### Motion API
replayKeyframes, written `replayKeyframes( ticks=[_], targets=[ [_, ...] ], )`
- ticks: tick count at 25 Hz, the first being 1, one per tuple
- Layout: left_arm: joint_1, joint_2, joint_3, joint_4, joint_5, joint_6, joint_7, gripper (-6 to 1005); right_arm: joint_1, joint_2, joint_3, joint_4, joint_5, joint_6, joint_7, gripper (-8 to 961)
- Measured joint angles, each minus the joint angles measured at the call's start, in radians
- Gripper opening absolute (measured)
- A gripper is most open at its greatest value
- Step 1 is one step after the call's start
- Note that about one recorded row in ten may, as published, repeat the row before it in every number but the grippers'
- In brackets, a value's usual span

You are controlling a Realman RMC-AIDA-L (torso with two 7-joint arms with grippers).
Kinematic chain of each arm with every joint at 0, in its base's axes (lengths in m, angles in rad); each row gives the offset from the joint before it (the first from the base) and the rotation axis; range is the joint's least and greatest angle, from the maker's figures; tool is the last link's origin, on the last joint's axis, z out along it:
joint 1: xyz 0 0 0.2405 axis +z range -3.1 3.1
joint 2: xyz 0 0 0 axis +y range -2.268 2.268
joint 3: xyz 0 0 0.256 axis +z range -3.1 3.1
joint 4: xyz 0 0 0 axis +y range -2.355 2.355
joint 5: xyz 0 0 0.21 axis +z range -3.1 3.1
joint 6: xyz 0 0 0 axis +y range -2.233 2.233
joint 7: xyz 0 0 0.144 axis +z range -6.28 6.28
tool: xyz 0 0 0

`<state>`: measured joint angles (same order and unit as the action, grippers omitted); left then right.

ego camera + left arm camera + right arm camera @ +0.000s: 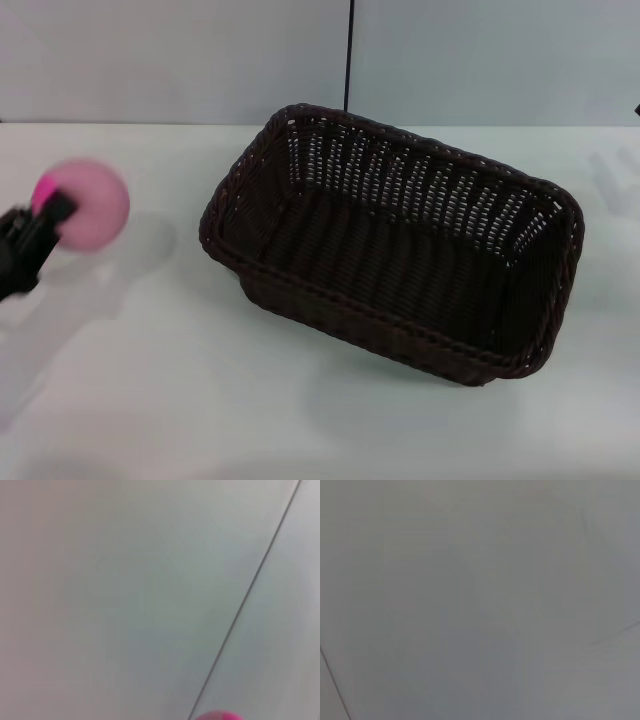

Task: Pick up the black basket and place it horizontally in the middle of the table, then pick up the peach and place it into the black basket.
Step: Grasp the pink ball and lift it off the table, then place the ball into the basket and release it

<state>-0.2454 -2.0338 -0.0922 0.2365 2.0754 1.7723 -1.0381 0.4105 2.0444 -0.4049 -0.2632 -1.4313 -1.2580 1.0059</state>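
The black basket (400, 245) lies on the white table (200, 400), right of centre, turned at a slant, and it is empty. My left gripper (55, 215) is at the far left, shut on the peach (92, 204), and holds it above the table, well to the left of the basket. A sliver of the peach's magenta patch (217, 715) shows in the left wrist view. My right gripper is out of view; the right wrist view shows only a plain grey surface.
A grey wall (180, 60) with a dark vertical seam (349, 55) stands behind the table. Bare tabletop lies in front of the basket and between it and the peach.
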Motion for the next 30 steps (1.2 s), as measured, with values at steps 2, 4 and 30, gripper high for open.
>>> replayKeyframes(
  ticks=[2, 4, 30],
  targets=[
    [-0.076, -0.018, -0.023, -0.043, -0.009, 0.005, 0.0, 212, 0.0, 0.004, 0.0, 0.001, 0.0, 0.001, 0.0, 444],
    [-0.133, -0.023, -0.012, -0.077, 0.004, 0.0, 0.001, 190, 0.0, 0.006, 0.0, 0.003, 0.0, 0.004, 0.0, 444],
    [-0.285, -0.028, 0.308, -0.067, 0.02, -0.235, 0.081, 45, 0.031, 0.017, -0.012, 0.038, -0.001, 0.017, -0.027, 444]
  ],
)
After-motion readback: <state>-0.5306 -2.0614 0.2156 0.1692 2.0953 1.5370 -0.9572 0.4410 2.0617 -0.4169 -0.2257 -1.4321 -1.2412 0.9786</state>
